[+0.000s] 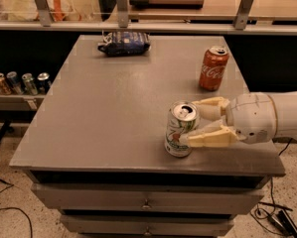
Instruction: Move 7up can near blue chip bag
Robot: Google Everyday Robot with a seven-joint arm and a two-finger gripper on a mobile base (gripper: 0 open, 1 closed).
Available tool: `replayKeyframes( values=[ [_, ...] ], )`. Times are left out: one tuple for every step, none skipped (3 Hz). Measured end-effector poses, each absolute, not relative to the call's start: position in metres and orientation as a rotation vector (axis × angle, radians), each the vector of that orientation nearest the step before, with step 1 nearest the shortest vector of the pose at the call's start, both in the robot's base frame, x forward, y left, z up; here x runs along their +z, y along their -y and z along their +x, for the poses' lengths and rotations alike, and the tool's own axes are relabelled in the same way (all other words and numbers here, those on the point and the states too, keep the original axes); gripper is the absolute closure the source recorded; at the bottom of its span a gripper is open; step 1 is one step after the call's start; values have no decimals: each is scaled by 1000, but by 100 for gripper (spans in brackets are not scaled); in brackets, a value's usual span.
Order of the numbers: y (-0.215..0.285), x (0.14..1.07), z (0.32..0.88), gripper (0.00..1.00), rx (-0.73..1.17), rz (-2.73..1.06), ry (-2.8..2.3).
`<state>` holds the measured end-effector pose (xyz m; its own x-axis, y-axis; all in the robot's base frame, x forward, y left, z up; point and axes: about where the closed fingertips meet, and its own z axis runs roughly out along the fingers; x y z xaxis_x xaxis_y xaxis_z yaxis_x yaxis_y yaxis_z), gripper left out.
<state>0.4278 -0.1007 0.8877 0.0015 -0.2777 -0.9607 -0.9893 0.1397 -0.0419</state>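
Observation:
The 7up can (pixel 180 129), silver-white with green lettering, stands upright near the table's front edge, right of centre. My gripper (pixel 193 123) reaches in from the right. Its cream fingers (pixel 210 138) are around the can, not yet shut on it. The can still rests on the table. The blue chip bag (pixel 124 42) lies flat at the far edge of the table, left of centre, well away from the can.
An orange-red Coca-Cola can (pixel 213 68) stands behind the gripper on the right side of the grey table (pixel 108 113). Several cans (pixel 20 82) stand on a low shelf at the left. A rail with posts (pixel 121 6) runs behind the table.

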Motion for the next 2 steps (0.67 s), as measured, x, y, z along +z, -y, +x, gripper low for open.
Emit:
replayKeyframes(
  values=[
    [101, 886, 427, 85, 942, -1308, -1477],
    [103, 893, 430, 100, 934, -1311, -1491]
  ],
)
